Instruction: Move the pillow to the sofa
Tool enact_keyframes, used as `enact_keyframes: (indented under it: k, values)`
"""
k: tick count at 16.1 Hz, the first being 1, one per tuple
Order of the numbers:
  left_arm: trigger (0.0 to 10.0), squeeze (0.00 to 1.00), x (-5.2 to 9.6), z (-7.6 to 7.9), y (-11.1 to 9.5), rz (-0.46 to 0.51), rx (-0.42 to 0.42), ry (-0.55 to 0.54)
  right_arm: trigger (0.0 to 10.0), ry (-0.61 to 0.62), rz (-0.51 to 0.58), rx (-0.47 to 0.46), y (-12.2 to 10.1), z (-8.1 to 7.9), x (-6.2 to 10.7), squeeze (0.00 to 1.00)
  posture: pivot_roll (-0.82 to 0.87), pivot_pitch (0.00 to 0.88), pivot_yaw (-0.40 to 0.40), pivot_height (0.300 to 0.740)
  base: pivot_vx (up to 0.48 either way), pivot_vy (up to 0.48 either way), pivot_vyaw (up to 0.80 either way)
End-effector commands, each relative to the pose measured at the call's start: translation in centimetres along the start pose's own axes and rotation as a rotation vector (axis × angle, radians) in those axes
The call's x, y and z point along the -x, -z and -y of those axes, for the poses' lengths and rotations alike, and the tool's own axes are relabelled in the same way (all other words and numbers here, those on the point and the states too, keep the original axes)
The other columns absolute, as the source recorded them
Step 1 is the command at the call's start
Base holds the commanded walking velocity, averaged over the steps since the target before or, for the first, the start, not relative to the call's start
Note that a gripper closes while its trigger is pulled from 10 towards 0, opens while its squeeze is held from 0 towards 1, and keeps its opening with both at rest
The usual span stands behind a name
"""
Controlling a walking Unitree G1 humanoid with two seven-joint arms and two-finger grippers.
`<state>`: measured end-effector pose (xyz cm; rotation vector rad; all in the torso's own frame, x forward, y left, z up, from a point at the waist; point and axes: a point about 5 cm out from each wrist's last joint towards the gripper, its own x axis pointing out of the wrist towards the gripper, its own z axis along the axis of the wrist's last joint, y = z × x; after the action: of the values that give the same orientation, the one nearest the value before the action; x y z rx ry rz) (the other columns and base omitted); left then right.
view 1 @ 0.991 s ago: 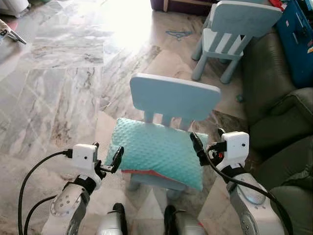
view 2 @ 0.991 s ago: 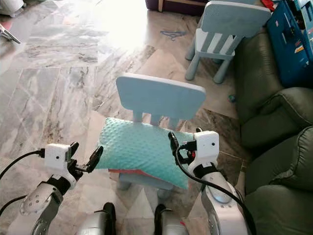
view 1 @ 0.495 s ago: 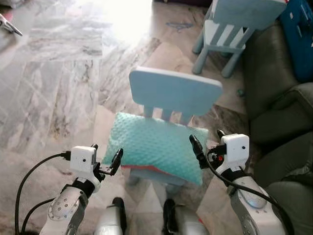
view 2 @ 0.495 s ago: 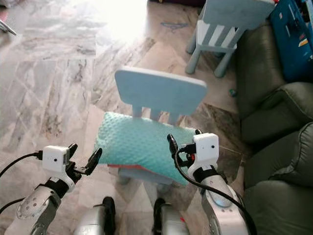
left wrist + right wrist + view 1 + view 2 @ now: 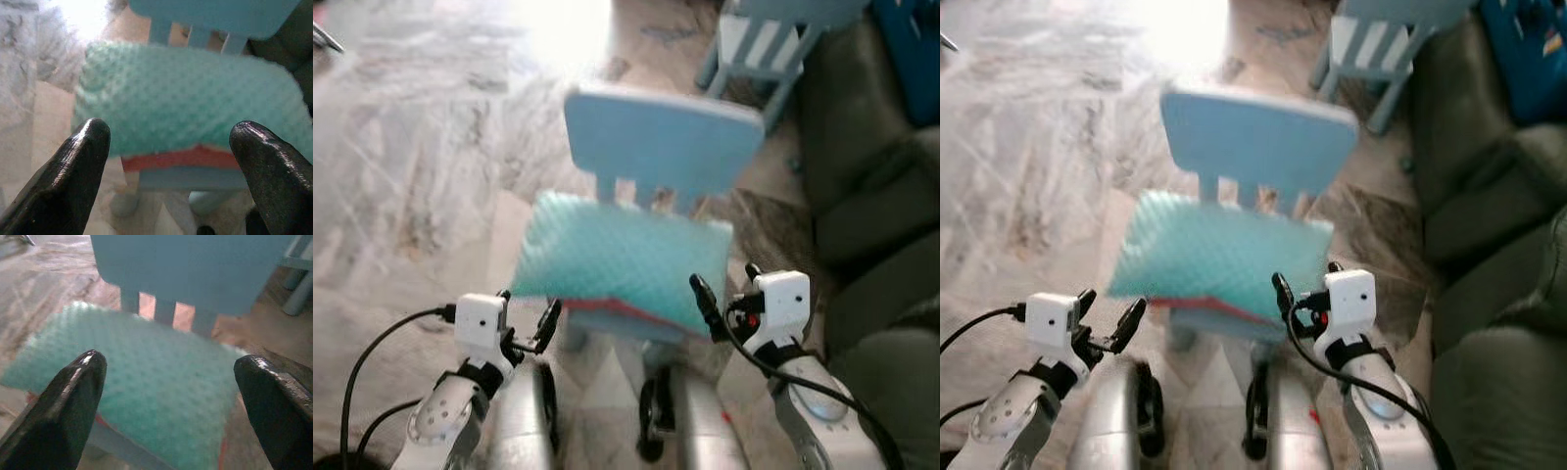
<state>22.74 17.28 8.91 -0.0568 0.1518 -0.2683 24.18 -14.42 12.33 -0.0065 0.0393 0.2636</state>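
Jaws agape, flanking pillow (image 5: 622, 257)

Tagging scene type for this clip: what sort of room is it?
Likely a home living room with a child's corner: a dark green sofa along the robot's right, a polished marble floor, and two small light-blue kids' chairs, the near chair holding a teal pillow, the far chair behind it.

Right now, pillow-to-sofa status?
Done: the robot faces the pillow lying on the small blue chair. In hand: left gripper and right gripper are open at the pillow's two ends, neither holding it. Left: grasp, lift, carry to the green sofa on the right.
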Motion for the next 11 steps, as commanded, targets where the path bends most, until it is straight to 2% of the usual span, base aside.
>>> enact_keyframes:
  k: [1,4,11]
  values:
    - [10.0,0.0,0.32,0.07,0.54,-0.028,-0.001,0.003,10.0,0.006,-0.013,0.0,0.1,0.12,0.31,0.0,-0.03,0.359,-0.058,0.55,0.0,0.0,0.0]
    - [10.0,0.0,0.21,0.16,0.54,-0.028,-0.001,0.003,10.0,0.007,-0.002,0.001,-0.12,0.17,0.19,0.0,-0.03,0.357,-0.06,0.51,0.0,0.0,0.0]
    - [10.0,0.0,0.26,-0.03,0.53,-0.029,-0.006,-0.018,10.0,0.012,-0.006,0.005,-0.06,0.26,0.13,0.0,-0.02,0.361,-0.065,0.51,0.0,0.0,0.0]
